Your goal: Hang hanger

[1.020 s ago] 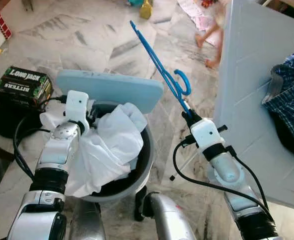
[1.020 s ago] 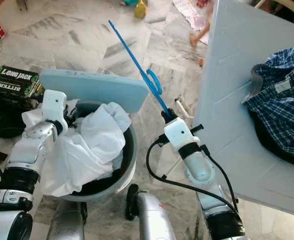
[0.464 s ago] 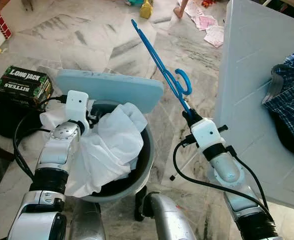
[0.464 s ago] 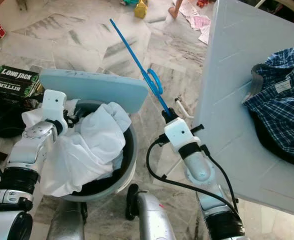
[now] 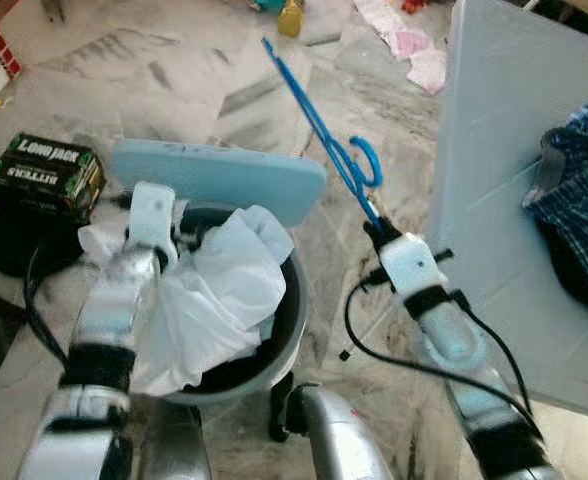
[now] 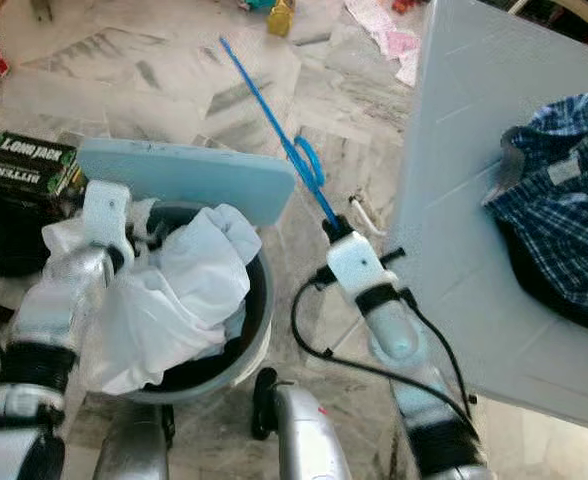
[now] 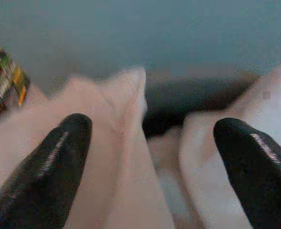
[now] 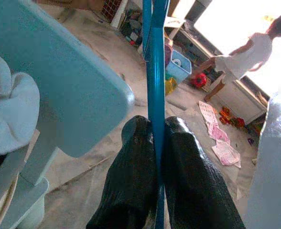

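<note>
right gripper [image 8: 156, 131]: clenched on one end of blue hanger [image 5: 319, 125], held clear above marble floor, between basket and worktop [image 5: 494, 130]
hanger axis: long, slanting up and away from gripper; hook [image 5: 366, 163] partway along, curling toward worktop
left gripper [image 7: 150, 143]: fingers spread, nosing into white cloth [image 5: 214, 290] heaped in laundry basket [image 5: 292, 330]
</note>
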You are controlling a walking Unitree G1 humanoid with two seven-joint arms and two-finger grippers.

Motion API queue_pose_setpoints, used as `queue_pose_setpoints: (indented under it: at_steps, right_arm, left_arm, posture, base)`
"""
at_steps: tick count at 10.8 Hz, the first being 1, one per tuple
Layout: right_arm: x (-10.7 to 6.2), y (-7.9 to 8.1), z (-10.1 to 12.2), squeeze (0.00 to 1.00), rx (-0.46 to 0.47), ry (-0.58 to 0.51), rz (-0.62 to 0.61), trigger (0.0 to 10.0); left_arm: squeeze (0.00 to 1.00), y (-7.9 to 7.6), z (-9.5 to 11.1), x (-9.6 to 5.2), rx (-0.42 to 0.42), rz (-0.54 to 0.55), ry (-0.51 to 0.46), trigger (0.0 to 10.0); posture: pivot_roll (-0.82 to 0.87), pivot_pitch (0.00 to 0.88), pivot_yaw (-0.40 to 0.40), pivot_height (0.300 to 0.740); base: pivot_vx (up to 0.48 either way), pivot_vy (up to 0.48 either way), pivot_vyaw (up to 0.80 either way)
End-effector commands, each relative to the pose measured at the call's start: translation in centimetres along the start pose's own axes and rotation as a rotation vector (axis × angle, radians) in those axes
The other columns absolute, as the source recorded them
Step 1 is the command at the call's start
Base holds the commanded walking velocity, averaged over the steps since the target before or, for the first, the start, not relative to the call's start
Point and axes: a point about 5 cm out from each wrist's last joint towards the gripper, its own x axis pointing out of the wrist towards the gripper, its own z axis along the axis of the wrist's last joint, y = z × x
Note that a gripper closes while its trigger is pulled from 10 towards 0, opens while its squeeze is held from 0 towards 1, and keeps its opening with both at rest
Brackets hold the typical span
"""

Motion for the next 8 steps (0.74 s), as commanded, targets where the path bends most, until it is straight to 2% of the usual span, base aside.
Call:
queue_pose_setpoints:
  at_steps: [1, 4, 5, 6, 7, 8]
  right_arm:
    - [-1.1, 0.6, -1.9, 0.00, 0.008, 0.092, 0.014, 10.0]
    - [-1.0, 0.7, -2.0, 0.00, 0.008, 0.090, 0.014, 10.0]
    - [-1.0, 0.7, -2.0, 0.00, 0.008, 0.090, 0.013, 10.0]
    - [-0.9, 0.7, -2.0, 0.00, 0.007, 0.091, 0.013, 10.0]
    - [-0.9, 0.7, -2.0, 0.00, 0.005, 0.091, 0.013, 10.0]
    - [-0.9, 0.7, -2.0, 0.00, 0.004, 0.090, 0.012, 10.0]
  left_arm:
    - [1.00, -0.3, -1.3, -0.1, -0.012, -0.010, 0.056, 10.0]
    - [1.00, -0.7, -1.8, -0.1, 0.000, -0.021, 0.084, 10.0]
    - [0.00, -0.5, -2.2, 0.0, 0.008, -0.020, 0.105, 10.0]
    - [0.00, -0.3, -2.7, 0.2, -0.023, -0.028, 0.122, 9.9]
    - [0.00, 0.0, -3.0, 0.5, -0.030, -0.030, 0.128, 0.0]
    - [0.00, 0.3, -3.2, 0.6, -0.029, -0.027, 0.134, 0.0]
  posture:
    - [0.00, 0.306, -0.140, 0.740]
    - [0.00, 0.304, -0.139, 0.740]
    - [0.00, 0.305, -0.139, 0.740]
    - [0.00, 0.303, -0.139, 0.740]
    - [-0.01, 0.302, -0.139, 0.740]
    - [-0.01, 0.301, -0.139, 0.740]
  base:
    - [0.000, 0.000, 0.00]
    - [0.000, 0.000, 0.00]
    - [0.000, 0.000, 0.00]
    - [0.000, 0.000, 0.00]
    - [0.000, 0.000, 0.00]
    - [0.000, 0.000, 0.00]
